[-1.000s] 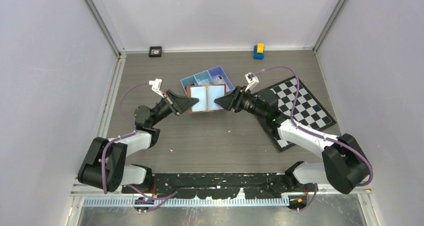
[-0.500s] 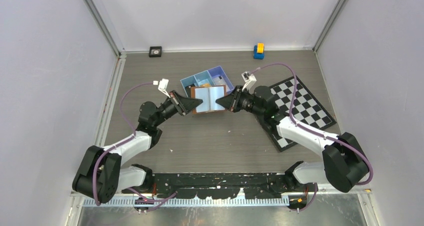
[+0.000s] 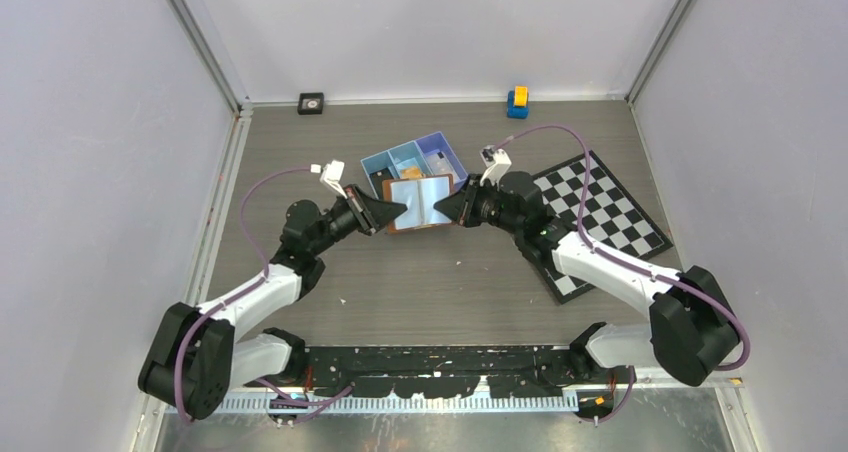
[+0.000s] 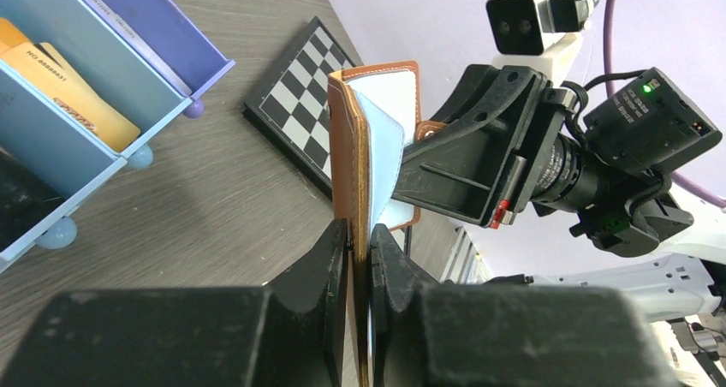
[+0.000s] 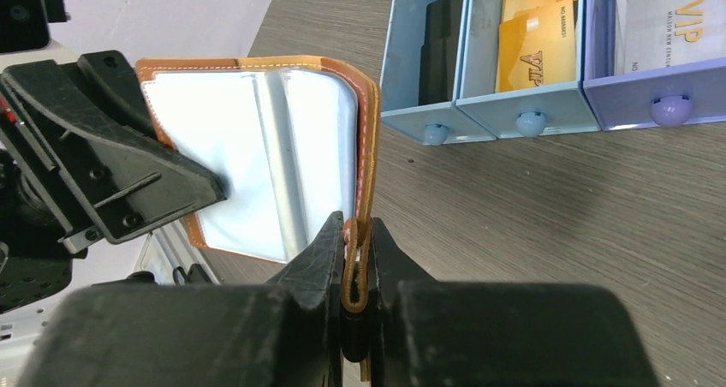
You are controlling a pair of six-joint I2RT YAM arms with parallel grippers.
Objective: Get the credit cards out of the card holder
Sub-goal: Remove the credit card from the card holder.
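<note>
While both arms pull on it from either side, the small brown leather-like folding card holder hangs spread open at mid-scene, apparently lifted clear of the grey wood-grain table and just on the near side of the blue three-compartment plastic tray.

The left gripper has its jaws nipped almost together on the edge of the left cover. The right gripper is pinched just as tight on the brown strap loop at the right cover's edge. My read is that tugging opposite covers is what splays the pockets so they can be reached. With both sets of jaws busy, though, neither is free to draw anything out, so one will have to let go.

From overhead the lining is only a pale blue rectangle. The left wrist view catches the holder edge-on, with a pale blue leaf bowing out between the covers, and I cannot tell whether that is a sleeve or a card. The right wrist view shows the glossy inside with its centre crease.

That view also looks into the tray, where flat orange-gold rectangular credit cards stand in the middle compartment. A whitish one sits in the purple end bay, and something black is at the other end.

Right of all this, the black-and-white chequered board lies flat under the right arm.
</note>
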